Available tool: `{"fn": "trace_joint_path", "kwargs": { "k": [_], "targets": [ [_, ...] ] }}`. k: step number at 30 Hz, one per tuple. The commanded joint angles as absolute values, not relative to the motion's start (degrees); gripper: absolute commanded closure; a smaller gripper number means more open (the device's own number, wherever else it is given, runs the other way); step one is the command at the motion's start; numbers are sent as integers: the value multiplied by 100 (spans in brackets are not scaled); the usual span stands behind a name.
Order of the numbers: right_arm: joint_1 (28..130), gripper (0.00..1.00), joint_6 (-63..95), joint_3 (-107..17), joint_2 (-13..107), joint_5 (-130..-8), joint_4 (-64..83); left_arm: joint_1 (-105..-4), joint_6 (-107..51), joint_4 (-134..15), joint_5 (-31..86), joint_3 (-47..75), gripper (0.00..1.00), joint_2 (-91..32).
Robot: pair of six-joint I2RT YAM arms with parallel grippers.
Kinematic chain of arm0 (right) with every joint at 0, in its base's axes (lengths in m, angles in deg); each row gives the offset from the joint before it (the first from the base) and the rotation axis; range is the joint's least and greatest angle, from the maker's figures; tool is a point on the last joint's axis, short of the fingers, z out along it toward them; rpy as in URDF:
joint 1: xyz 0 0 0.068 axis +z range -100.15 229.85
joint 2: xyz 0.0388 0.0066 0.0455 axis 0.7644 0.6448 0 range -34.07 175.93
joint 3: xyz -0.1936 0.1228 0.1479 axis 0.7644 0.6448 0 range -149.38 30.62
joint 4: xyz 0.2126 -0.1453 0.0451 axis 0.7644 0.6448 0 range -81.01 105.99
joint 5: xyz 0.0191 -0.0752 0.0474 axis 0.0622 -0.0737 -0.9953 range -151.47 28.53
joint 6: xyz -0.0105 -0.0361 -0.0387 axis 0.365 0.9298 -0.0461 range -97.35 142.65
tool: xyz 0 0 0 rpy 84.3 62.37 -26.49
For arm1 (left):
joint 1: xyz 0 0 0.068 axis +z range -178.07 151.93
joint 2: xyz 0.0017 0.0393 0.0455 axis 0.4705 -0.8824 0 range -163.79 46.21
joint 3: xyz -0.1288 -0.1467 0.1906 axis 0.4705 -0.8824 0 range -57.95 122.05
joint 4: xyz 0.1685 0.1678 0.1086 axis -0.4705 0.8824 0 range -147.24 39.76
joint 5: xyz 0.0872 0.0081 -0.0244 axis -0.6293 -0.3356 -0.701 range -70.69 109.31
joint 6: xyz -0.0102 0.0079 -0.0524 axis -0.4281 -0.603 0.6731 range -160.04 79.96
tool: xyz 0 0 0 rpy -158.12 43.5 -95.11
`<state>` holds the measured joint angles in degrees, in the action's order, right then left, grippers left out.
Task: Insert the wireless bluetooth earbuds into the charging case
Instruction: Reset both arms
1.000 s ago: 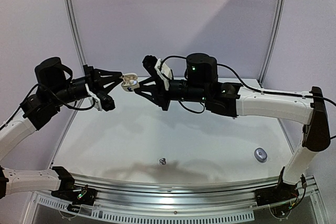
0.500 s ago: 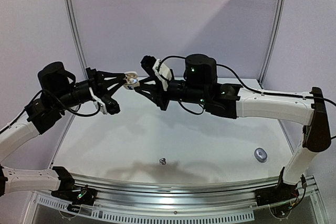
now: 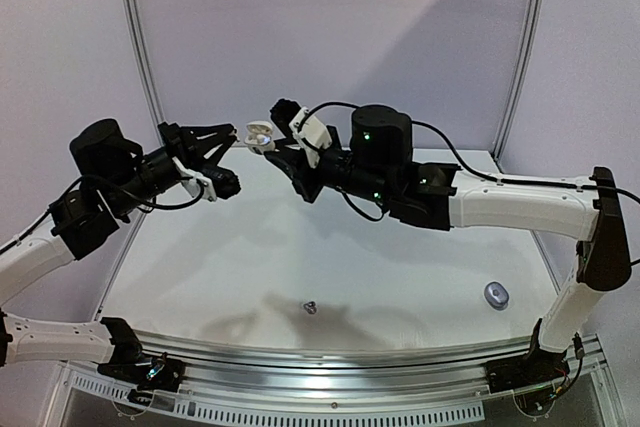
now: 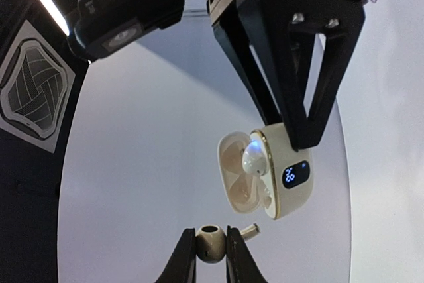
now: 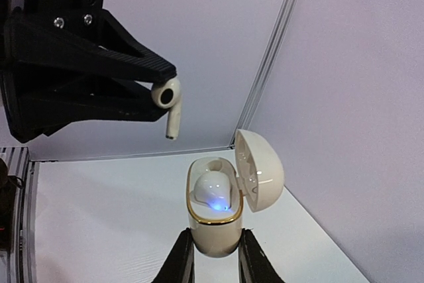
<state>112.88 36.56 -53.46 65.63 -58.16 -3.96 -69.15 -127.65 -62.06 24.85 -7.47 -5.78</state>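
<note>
Left gripper [image 4: 211, 260]: jaws clamped on a white earbud [image 4: 211, 243], pinching its round head at the fingertips, with the stem sticking out to one side. In the right wrist view that stem points down and its tip is free.

Right gripper [image 5: 213, 251]: jaws clamped on the lower body of the charging case [image 5: 213, 226], one finger on each side, case upright in that view. The case is cream-white with a gold rim, and its lid [image 5: 260, 170] is flipped open to the right. A second white earbud [image 5: 213, 193] sits in the front socket with a blue glow on it. The empty socket [image 5: 215, 164] is just behind it. A small display [image 4: 290, 175] on the case front shows blue digits, too small to read.

The held earbud is near the case mouth, above-left of it in the right wrist view, not touching case or lid. Both arms are raised, grippers tip to tip over the far-left part of the table [image 3: 380, 267], well above its surface.

On the table, a tiny dark silvery object [image 3: 310, 307] lies alone near the front middle. A round grey object [image 3: 496, 294] lies near the right front, well apart from it and too small to identify.
</note>
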Motion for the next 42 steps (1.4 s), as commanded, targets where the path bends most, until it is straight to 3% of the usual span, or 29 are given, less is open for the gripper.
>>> {"fn": "trace_joint_path", "kwargs": {
  "k": [1, 14, 21, 34, 42],
  "targets": [
    [11446, 100, 3996, -5182, 6410, -5391, -716, -7075, -12667, -6476, 1761, -783, 100, -600],
    [11549, 100, 4427, -5082, 6411, -5246, -1026, -7127, -12273, -6706, 2116, -1033, 100, -395],
    [11551, 100, 4562, -4847, 6316, -5388, -1296, -7122, -12706, -7993, 2410, -1468, 100, -469],
    [11630, 100, 4717, -4591, 6073, -5340, -1517, -7131, -12530, -7060, 2758, -1221, 100, -486],
    [11668, 100, 4771, -4681, 6100, -5573, -1426, -7155, -12873, -7593, 2872, -1366, 100, -523]
  ]
}}
